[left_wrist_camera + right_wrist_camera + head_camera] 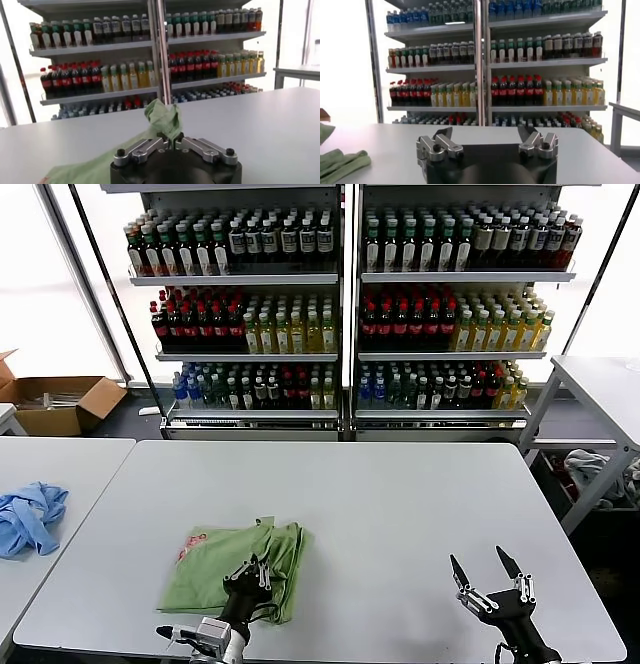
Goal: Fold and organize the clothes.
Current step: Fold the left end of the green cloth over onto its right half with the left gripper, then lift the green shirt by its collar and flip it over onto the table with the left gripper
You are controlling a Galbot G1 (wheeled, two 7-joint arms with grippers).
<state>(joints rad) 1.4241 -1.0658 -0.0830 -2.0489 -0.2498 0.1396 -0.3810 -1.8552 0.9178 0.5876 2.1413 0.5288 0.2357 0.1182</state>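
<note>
The clothes, a light green polo shirt (215, 569), lie folded into a rough rectangle at the front left of the white table (400, 494). A red-and-white print shows at the shirt's far left corner. My left gripper (255, 571) is at the shirt's right-hand fold, shut on a bunch of the green cloth. In the left wrist view that cloth (162, 117) rises in a peak from between the closed fingertips of the left gripper (170, 138). My right gripper (486, 570) hovers open over the bare front right of the table, holding nothing. The right wrist view shows the right gripper (487, 132) spread wide and the shirt's edge (340, 162).
A crumpled light blue garment (30, 519) lies on the neighbouring table to the left. Drink shelves (345, 314) fill the background behind the table. A cardboard box (60, 399) sits on the floor at the far left, and a side table (600, 379) stands at the right.
</note>
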